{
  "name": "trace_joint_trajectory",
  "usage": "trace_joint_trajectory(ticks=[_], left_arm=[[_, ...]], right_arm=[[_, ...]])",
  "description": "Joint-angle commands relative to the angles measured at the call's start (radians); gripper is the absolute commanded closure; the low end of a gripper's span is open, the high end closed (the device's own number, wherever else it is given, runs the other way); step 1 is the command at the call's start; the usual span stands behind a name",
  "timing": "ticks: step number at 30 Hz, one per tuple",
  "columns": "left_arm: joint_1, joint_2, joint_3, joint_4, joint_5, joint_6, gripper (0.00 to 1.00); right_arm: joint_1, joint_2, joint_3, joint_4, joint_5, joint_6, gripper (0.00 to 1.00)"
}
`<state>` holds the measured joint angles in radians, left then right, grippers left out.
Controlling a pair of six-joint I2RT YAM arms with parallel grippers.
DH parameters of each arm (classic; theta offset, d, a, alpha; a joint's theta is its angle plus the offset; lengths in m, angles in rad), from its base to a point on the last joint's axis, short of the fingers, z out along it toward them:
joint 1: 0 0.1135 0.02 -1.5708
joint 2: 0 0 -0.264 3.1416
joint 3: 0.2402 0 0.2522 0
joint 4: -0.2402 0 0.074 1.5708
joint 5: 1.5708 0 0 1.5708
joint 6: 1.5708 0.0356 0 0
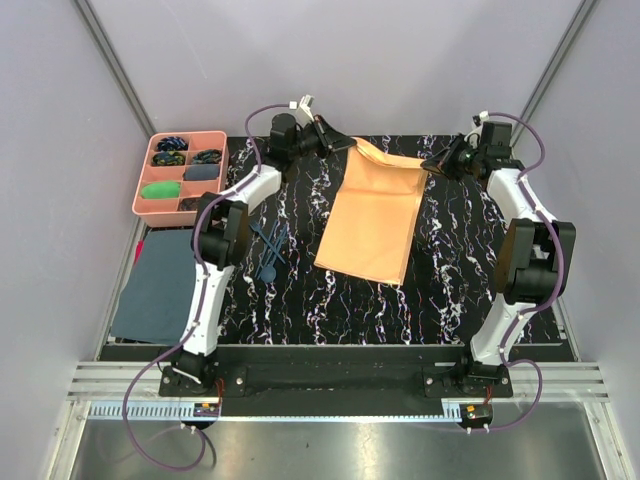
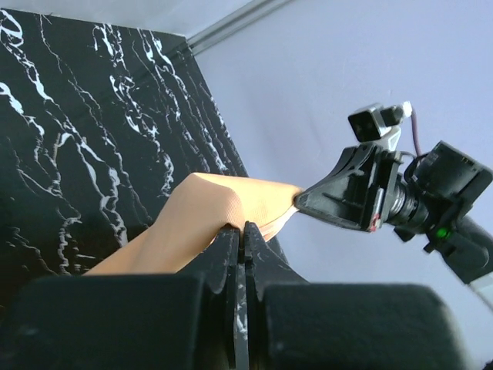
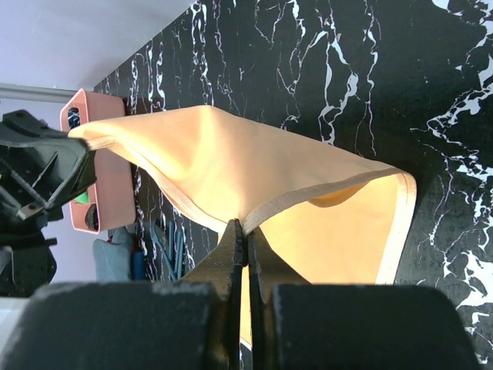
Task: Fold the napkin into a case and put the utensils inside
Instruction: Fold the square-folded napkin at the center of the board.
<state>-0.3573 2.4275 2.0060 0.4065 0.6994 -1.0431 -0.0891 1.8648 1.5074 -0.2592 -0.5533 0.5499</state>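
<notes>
in the top view the left arm [image 1: 210, 290] covers part of the utensils [image 1: 268, 250], so their number cannot be told, and it overlaps the right edge of the grey cloth [image 1: 155, 285]. the bundles in the tray [image 1: 160, 213] are too small to name. the two far corners of the napkin [image 1: 375, 210] vanish under the left gripper [image 1: 338, 143] and right gripper [image 1: 432, 165]. in the left wrist view the camera's own blurred fingers [image 2: 227, 254] hide the napkin's lower part. in the right wrist view the napkin's near part is hidden behind the fingers [image 3: 231, 254], the left gripper blocks part of the tray, and the utensils are a dim blur.
</notes>
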Motion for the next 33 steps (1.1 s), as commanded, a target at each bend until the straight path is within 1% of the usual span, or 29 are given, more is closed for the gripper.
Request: trace_joint_trajectory(ticks=[1, 5, 7, 9, 12, 13, 16, 21, 23, 24, 27, 29, 30, 33], left_arm=[[0.026, 0.062, 0.095, 0.002, 0.101, 0.075, 1.00], [0.044, 0.091, 0.089, 0.073, 0.156, 0.023, 1.00], [0.053, 0.123, 0.121, 0.039, 0.198, 0.046, 1.00], [0.066, 0.145, 0.163, 0.057, 0.241, 0.052, 1.00], [0.078, 0.192, 0.252, 0.078, 0.265, 0.058, 1.00], [0.078, 0.197, 0.275, 0.107, 0.261, 0.064, 1.00], [0.077, 0.203, 0.277, 0.217, 0.258, 0.049, 1.00], [0.077, 0.217, 0.289, 0.245, 0.218, 0.089, 1.00], [0.077, 0.231, 0.281, 0.308, 0.204, 0.074, 1.00], [0.077, 0.241, 0.299, 0.330, 0.203, 0.065, 1.00], [0.077, 0.284, 0.372, 0.319, 0.201, 0.037, 1.00], [0.077, 0.279, 0.361, 0.330, 0.221, 0.022, 1.00], [0.077, 0.271, 0.328, 0.350, 0.232, 0.018, 1.00], [0.078, 0.243, 0.283, 0.331, 0.284, 0.025, 1.00]], right_arm=[[-0.004, -0.015, -0.015, 0.043, -0.034, 0.005, 1.00], [-0.004, -0.004, -0.030, 0.046, -0.056, 0.016, 1.00], [-0.004, -0.004, -0.044, 0.066, -0.065, 0.028, 1.00], [-0.004, -0.001, -0.055, 0.074, -0.068, 0.036, 1.00], [-0.004, 0.010, -0.056, 0.095, -0.076, 0.050, 1.00], [-0.004, 0.014, -0.055, 0.101, -0.076, 0.054, 1.00], [-0.004, 0.033, -0.043, 0.112, -0.083, 0.065, 1.00], [-0.004, 0.059, -0.026, 0.136, -0.071, 0.077, 1.00], [-0.004, 0.071, -0.016, 0.153, -0.091, 0.096, 1.00], [-0.004, 0.079, -0.013, 0.164, -0.094, 0.104, 1.00], [-0.004, 0.083, -0.009, 0.170, -0.108, 0.119, 1.00], [-0.004, 0.077, -0.016, 0.170, -0.114, 0.127, 1.00], [-0.004, 0.071, -0.027, 0.170, -0.115, 0.127, 1.00], [-0.003, 0.053, -0.058, 0.173, -0.131, 0.143, 1.00]])
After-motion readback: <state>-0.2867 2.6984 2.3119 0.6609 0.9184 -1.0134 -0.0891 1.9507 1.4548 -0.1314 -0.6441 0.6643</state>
